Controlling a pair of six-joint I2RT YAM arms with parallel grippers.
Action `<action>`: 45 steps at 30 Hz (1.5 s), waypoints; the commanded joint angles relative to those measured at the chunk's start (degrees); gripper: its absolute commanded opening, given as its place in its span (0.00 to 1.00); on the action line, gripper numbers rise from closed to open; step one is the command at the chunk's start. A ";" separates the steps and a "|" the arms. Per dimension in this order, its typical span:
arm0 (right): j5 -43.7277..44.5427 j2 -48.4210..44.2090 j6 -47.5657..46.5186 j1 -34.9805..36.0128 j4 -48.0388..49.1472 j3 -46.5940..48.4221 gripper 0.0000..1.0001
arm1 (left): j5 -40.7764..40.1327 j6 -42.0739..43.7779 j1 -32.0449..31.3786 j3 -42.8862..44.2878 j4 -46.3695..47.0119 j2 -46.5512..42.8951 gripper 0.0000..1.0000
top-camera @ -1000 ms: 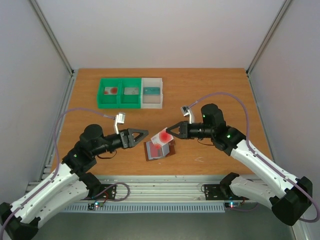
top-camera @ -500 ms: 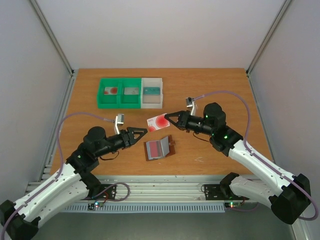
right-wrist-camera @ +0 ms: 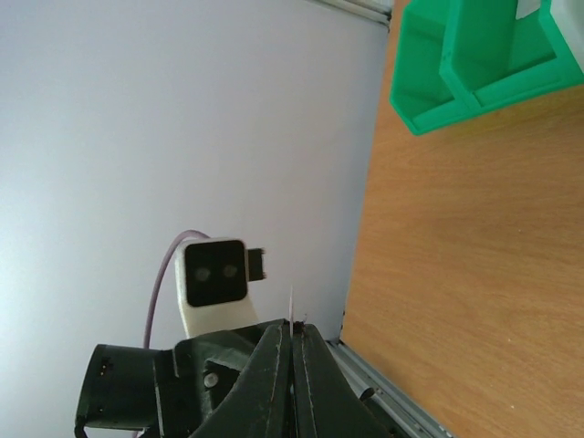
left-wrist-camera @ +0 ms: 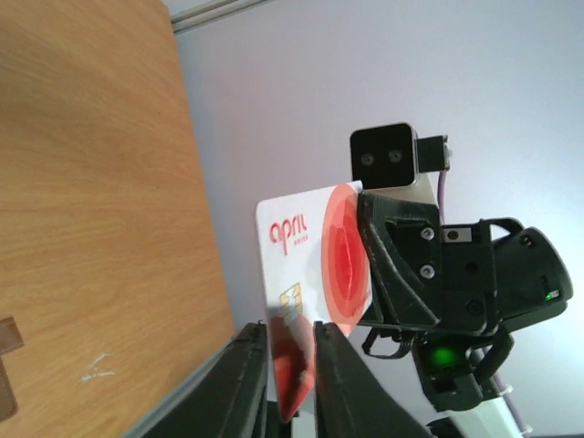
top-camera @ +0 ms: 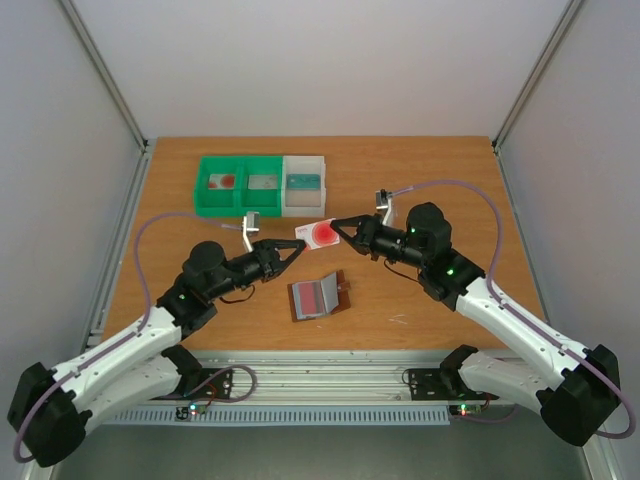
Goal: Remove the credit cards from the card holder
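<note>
While the right pincer (top-camera: 338, 232) clamps one end of the red-and-white card (top-camera: 320, 233) in mid-air, the left pincer (top-camera: 298, 247) has its fingers (left-wrist-camera: 245, 388) narrowly apart around the other end; grip unclear. The wallet (top-camera: 318, 298) lies open on the worktop (top-camera: 440, 180) just nearside of it. A green bin (top-camera: 238, 186) and a white bin (top-camera: 304, 186) stand behind.

Right claw (top-camera: 337, 230) pinches the red card (top-camera: 320, 234) — left claw (top-camera: 298, 247) just beside it — card holder (top-camera: 318, 297) open nearby.
</note>
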 commanded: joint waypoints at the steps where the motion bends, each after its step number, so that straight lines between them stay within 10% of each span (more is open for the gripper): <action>1: 2.20 -0.77 0.06 0.18 -0.49 1.77 0.01 | 1.03 -1.73 -0.06 0.95 10.86 2.74 0.06; 17: 0.35 0.02 -3.68 0.11 -1.57 0.40 0.20 | 0.22 5.70 0.11 4.59 -5.22 -0.51 0.01; 31: -1.04 -7.84 -19.92 0.00 -19.15 2.65 0.96 | 5.31 9.97 5.59 6.71 -15.91 -0.46 0.00; 45: -1.23 -11.50 -26.12 0.00 -27.33 1.92 0.98 | 13.81 24.04 24.28 15.25 -36.38 4.52 0.00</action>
